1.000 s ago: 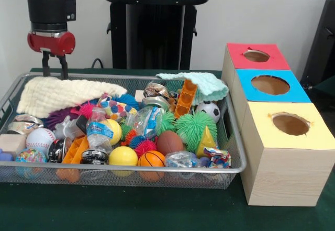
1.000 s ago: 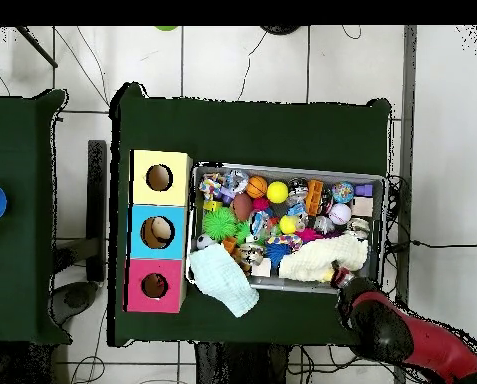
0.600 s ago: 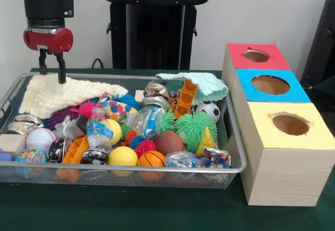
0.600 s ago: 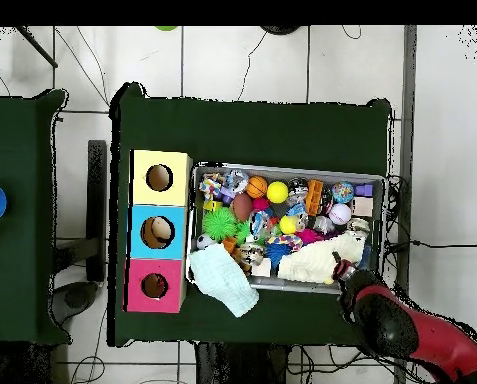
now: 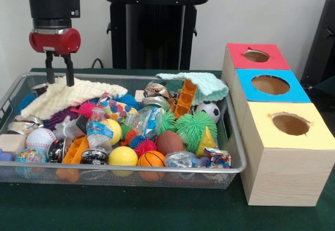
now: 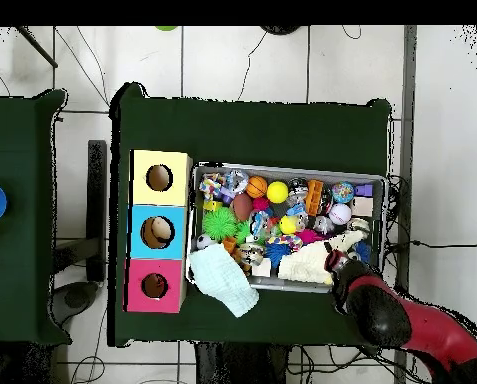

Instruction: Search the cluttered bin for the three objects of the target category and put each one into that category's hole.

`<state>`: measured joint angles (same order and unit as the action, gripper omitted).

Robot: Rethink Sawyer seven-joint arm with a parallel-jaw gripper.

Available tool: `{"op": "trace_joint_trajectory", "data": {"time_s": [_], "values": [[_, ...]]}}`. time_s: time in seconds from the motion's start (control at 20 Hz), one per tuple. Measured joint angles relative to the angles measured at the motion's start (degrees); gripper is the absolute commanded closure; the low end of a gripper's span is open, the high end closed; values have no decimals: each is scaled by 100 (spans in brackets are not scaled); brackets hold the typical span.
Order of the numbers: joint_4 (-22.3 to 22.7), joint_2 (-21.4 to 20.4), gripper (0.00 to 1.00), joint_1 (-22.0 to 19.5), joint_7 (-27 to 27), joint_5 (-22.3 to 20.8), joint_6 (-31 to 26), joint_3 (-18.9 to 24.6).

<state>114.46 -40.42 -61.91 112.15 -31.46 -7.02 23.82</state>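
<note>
A wire bin (image 5: 131,168) (image 6: 374,178) is packed with several toys: balls, spiky pom-poms, bottles and blocks. A cream knitted cloth (image 5: 84,91) (image 6: 304,264) lies over the bin's back left corner in the front view. My gripper (image 5: 59,81) (image 6: 334,262) stands open, with its fingers pressed down into the raised far edge of that cloth, one on each side of a fold. Beside the bin stand three wooden boxes with holes: a red one (image 5: 256,56) (image 6: 154,286), a blue one (image 5: 270,85) (image 6: 158,232) and a yellow one (image 5: 290,124) (image 6: 159,177).
A mint cloth (image 5: 201,81) (image 6: 225,280) hangs over the bin's back corner nearest the boxes. A metal tin (image 5: 39,88) and a blue spiky ball (image 5: 23,102) show beside the cream cloth. Green felt (image 5: 157,210) covers the table.
My gripper has moved right, onto the cream cloth. The cloth has bunched up and drawn in, uncovering the tin and the blue ball at the bin's corner.
</note>
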Motion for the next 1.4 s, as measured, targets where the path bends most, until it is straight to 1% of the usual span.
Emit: {"op": "trace_joint_trajectory", "data": {"time_s": [0.1,0.45,0.6,0.7,1.1,1.35,1.4], "values": [[0,40,0,46,0,0,0,1],[-7,384,0,230,0,-2,14,-50],[-13,612,0,403,0,-1,91,-166],[-17,671,0,484,0,0,156,-239],[-42,747,0,831,0,1,559,-651],[-72,722,0,1055,0,2,577,-915],[-99,707,0,1172,0,1,577,-1029]]}}
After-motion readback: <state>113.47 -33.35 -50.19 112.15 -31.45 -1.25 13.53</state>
